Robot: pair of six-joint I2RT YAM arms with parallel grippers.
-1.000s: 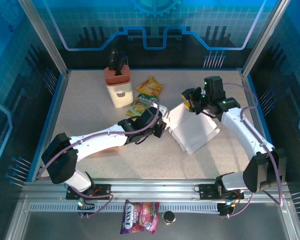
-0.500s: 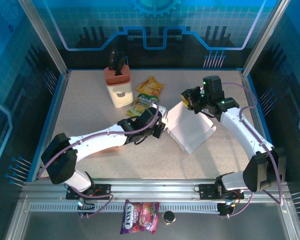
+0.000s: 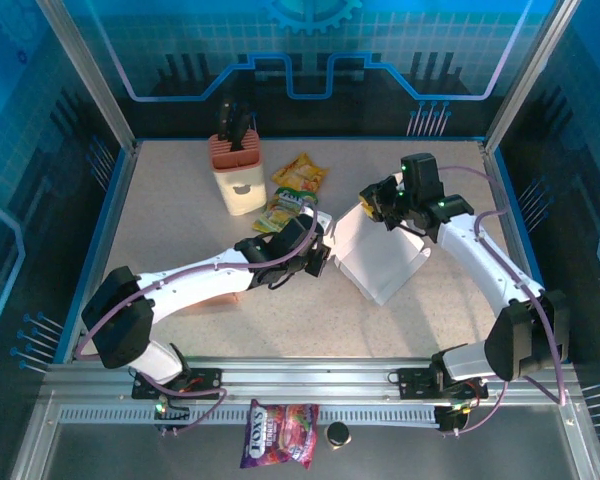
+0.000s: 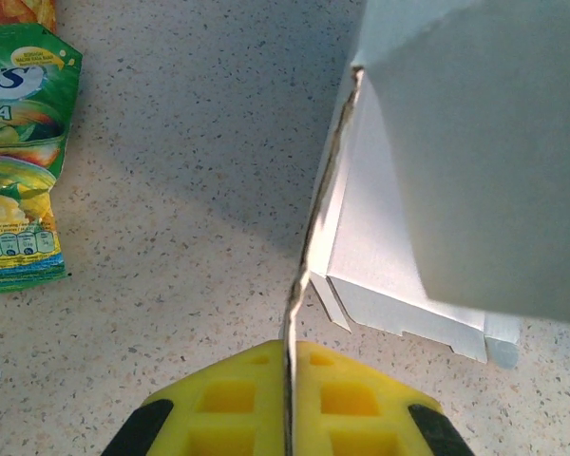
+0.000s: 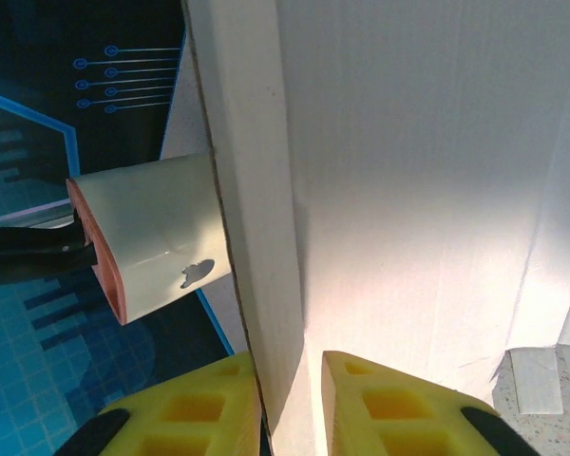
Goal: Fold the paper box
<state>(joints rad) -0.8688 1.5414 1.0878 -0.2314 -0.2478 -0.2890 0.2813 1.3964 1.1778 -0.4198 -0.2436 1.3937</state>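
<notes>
Your left gripper (image 4: pixel 287 366), arm stretched low across the table (image 3: pixel 180 230), pinches a thin flap edge of the paper box (image 3: pixel 380 262). Your right gripper (image 5: pixel 290 370), elbow bent, narrowly straddles a raised wall (whether it clamps, you cannot tell).

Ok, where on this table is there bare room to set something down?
Bare tabletop lies left of the knife block, behind the left arm, and along the near strip between the paper box and the front rail. The middle is crowded: snack packets, the left pincer and the right pincer both at the box.
</notes>
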